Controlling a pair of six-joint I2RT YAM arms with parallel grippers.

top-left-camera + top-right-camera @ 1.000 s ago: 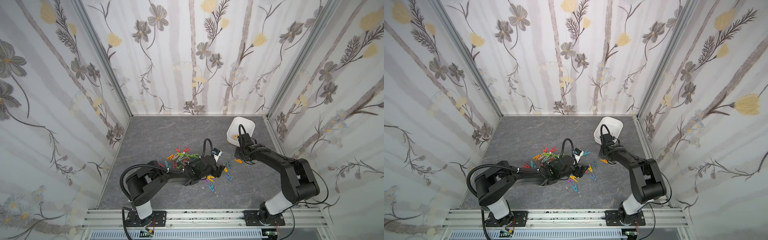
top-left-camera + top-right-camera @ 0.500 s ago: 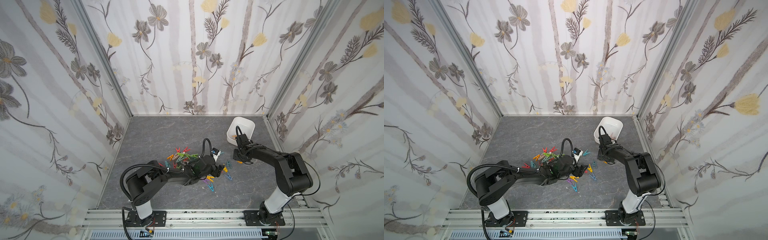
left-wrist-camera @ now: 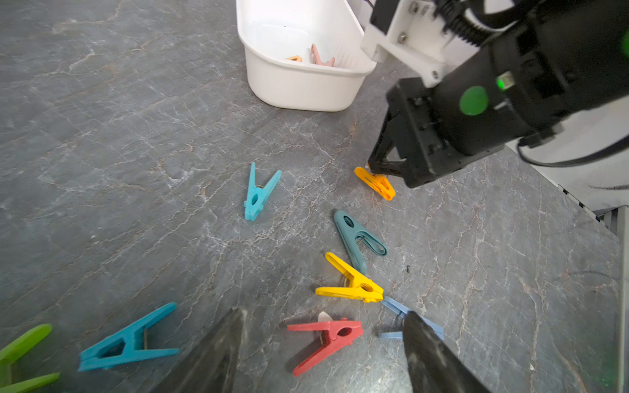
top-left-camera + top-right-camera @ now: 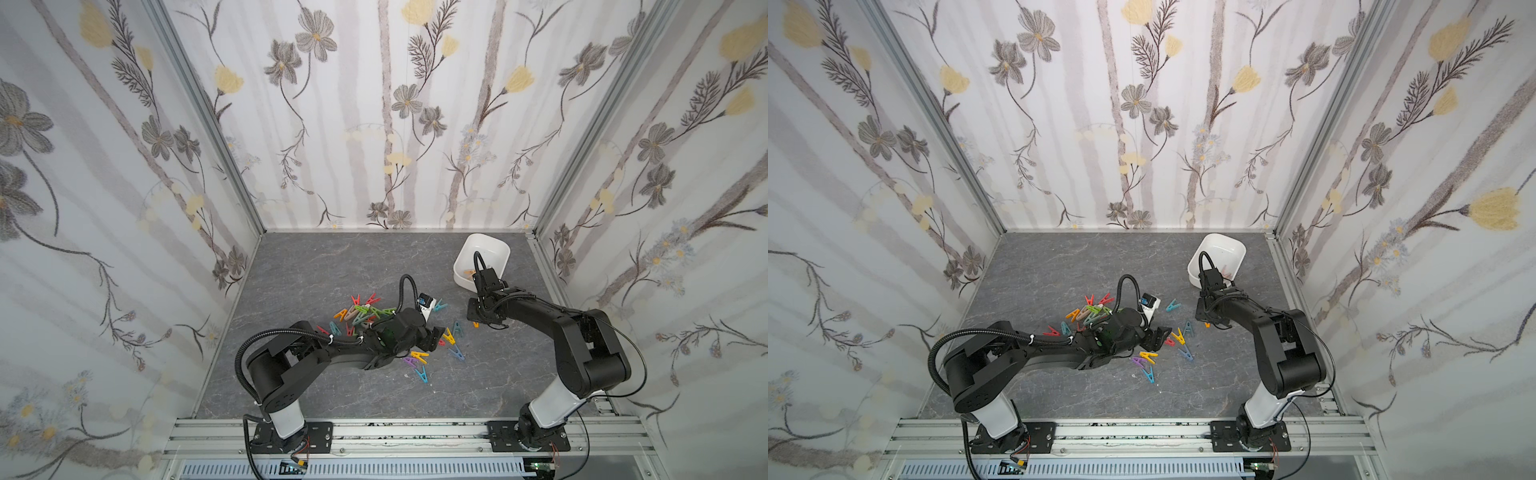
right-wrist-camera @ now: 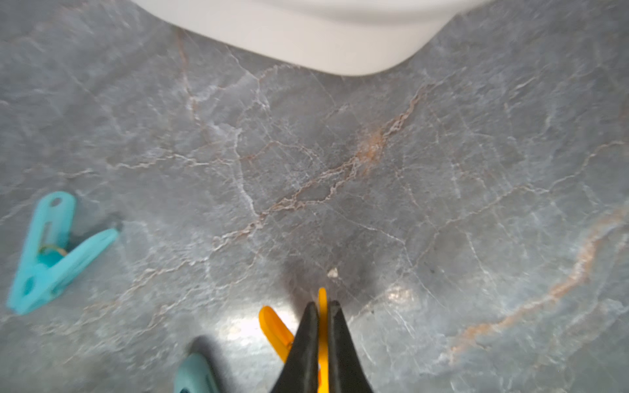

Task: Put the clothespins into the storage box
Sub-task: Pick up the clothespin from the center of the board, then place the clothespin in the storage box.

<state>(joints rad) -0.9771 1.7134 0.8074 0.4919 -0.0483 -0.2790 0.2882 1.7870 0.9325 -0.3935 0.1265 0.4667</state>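
Right of centre, the right tool [image 4: 478, 322] grips an orange clothespin [image 3: 374, 182], ready for the storage box [image 4: 490, 245]; the left tool [image 4: 434, 337] hovers released.

Left arm stretched low and forward, left gripper [image 3: 323, 316] jaws spread wide. Right arm elbow-bent, wrist pitched down, right gripper [image 5: 321, 309] pinched tight on an orange clothespin [image 3: 375, 183].

Floral walls [image 4: 374, 124], grey marbled floor [image 4: 332, 266]

Black arms [image 4: 332, 358], white bases [image 4: 287, 417], ribbed cables [image 4: 282, 331], green dot [image 3: 473, 100]
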